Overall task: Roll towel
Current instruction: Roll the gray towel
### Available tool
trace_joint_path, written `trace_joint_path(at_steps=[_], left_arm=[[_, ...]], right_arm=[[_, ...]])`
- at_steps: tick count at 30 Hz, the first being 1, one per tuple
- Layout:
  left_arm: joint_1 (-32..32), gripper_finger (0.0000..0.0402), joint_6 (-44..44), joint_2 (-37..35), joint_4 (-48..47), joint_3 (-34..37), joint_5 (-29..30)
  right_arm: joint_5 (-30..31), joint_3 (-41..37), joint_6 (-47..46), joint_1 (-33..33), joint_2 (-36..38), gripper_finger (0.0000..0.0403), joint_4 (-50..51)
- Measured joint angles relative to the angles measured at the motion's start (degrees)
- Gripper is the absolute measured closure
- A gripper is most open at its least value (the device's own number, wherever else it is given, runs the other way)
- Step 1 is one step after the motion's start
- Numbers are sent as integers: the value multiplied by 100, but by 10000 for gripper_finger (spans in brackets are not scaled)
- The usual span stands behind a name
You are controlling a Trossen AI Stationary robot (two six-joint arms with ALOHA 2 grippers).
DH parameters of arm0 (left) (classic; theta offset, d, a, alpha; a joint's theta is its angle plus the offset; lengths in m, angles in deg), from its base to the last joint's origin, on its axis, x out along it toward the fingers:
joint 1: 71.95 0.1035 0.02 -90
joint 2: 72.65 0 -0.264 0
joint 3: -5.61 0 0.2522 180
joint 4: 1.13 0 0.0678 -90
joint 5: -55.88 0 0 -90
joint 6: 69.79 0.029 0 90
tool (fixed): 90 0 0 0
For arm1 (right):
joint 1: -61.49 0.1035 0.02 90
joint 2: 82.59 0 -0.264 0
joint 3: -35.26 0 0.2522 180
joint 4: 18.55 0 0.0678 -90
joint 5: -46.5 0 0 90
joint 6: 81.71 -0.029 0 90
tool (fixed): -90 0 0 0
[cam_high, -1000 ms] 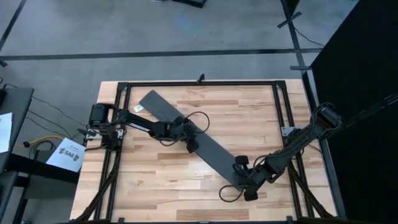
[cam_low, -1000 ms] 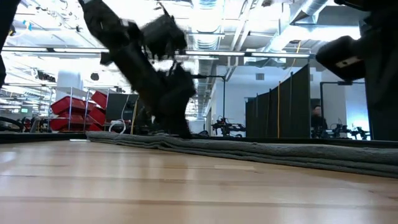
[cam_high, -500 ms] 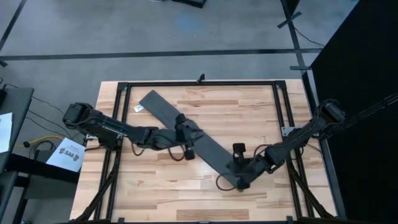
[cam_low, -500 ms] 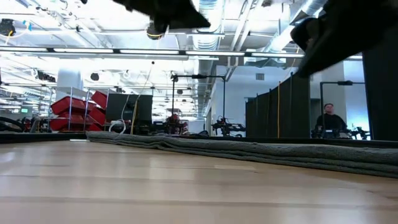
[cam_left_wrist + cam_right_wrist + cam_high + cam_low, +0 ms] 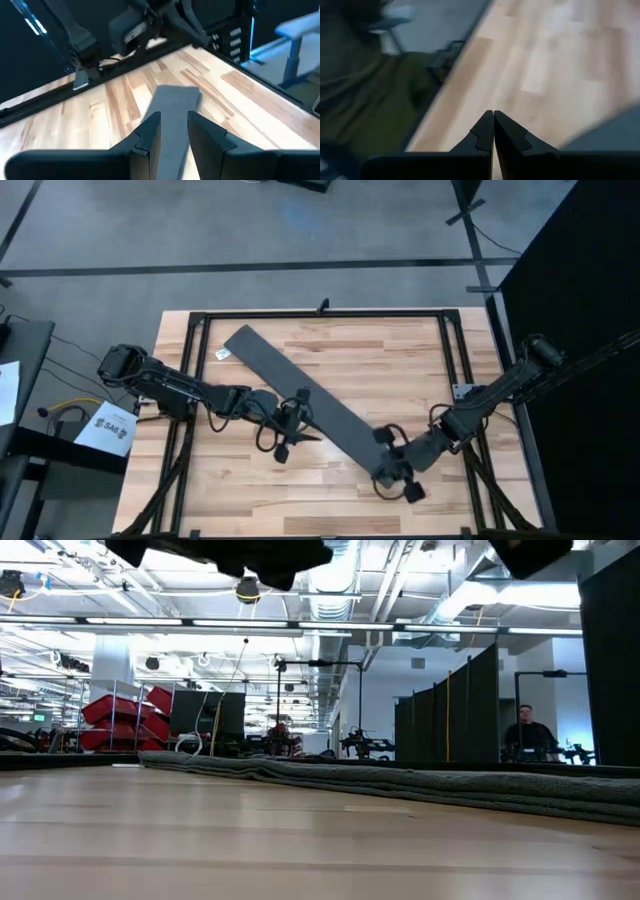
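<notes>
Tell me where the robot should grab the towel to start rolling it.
Probably the short end of the towel nearest the right gripper, coming from beyond that end. It lies flat as a long, narrow diagonal strip, so rolling from an end follows its length. The left gripper hovers beside mid-strip.

Towel (image 5: 300, 391): plain dark grey, small white tag at one end. Bench (image 5: 400, 350): pale wood, striped planks, black frame. Both arms black. Floor grey. Red bins (image 5: 120, 710) in room behind.
</notes>
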Motion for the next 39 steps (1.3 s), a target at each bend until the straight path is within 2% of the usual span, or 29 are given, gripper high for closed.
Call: trace_joint_path(at_steps=[3, 5, 11, 15, 20, 22, 25, 29, 33, 36, 39], left_arm=[[214, 320, -583, 131, -47, -1, 140], [396, 320, -885, 402, 42, -5, 118], [793, 320, -1144, 1510, 72, -182, -1174], [1067, 320, -1632, 1918, -635, -444, -1215], [1437, 320, -2550, 2143, -2040, -616, -1139], [1564, 320, -2558, 2107, -2281, -640, -760], [1838, 320, -2536, 2096, -2273, -645, -178], [2208, 320, -2398, 2100, -1957, -633, -37], [2471, 320, -2329, 2100, -1777, -631, -44], [2573, 320, -2112, 2103, -1622, -662, -91], [2586, 320, -1738, 2077, -1702, -886, -476]], right_arm=[[500, -1, -361, 31, -3, 403, 443], [544, -2, -667, 11, -5, 403, 738], [566, -2, -1683, -4, -5, 403, 1845], [568, -2, -2065, 1, -78, 403, 2305], [583, -216, -2090, -66, -167, 403, 2263], [581, -383, -2117, -147, -165, 403, 2058], [584, -573, -2116, -369, -165, 403, 2053], [626, -676, -1963, -697, -165, 403, 2021], [681, -688, -1418, -1055, -165, 403, 1937], [1000, -693, -975, -1383, -165, 403, 1879], [1137, -697, -439, -1775, -165, 403, 1656]])
